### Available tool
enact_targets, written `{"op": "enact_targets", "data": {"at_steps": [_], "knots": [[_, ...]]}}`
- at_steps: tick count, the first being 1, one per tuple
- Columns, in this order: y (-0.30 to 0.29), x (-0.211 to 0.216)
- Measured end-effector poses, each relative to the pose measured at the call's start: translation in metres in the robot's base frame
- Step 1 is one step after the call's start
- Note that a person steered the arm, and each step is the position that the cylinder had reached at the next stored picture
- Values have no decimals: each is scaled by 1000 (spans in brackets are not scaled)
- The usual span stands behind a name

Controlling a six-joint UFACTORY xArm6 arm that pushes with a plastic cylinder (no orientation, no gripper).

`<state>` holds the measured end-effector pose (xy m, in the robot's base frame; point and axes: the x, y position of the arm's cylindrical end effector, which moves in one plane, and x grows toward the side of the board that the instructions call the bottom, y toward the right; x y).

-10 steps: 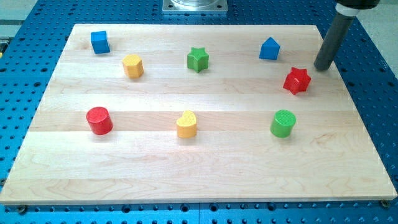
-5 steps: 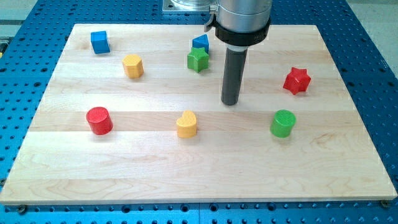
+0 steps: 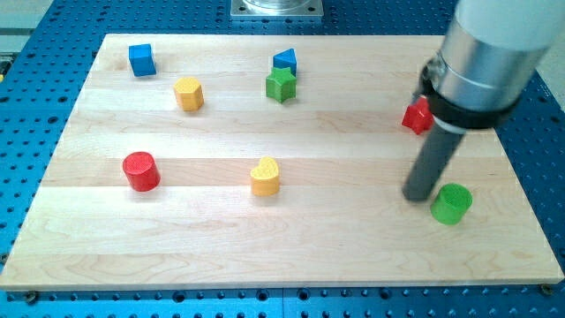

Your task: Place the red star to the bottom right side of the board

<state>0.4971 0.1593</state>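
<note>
The red star lies at the view's right, above the middle of the wooden board; the arm's grey body hides its right part. My tip rests on the board below the star, just left of the green cylinder, touching it or nearly so. The star and the tip are apart.
A blue cube and a yellow hexagon block sit at the top left. A blue house-shaped block touches a green star at top centre. A red cylinder and a yellow heart lie at mid-left.
My tip went from the right edge to the board's centre, then to the lower right. The blue house-shaped block now sits by the green star. The green cylinder shifted down and right.
</note>
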Motion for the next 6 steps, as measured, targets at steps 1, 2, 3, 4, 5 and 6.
{"op": "enact_targets", "data": {"at_steps": [1, 2, 3, 4, 5, 6], "knots": [[35, 4], [52, 28], [48, -20], [132, -85], [103, -177], [59, -155]]}}
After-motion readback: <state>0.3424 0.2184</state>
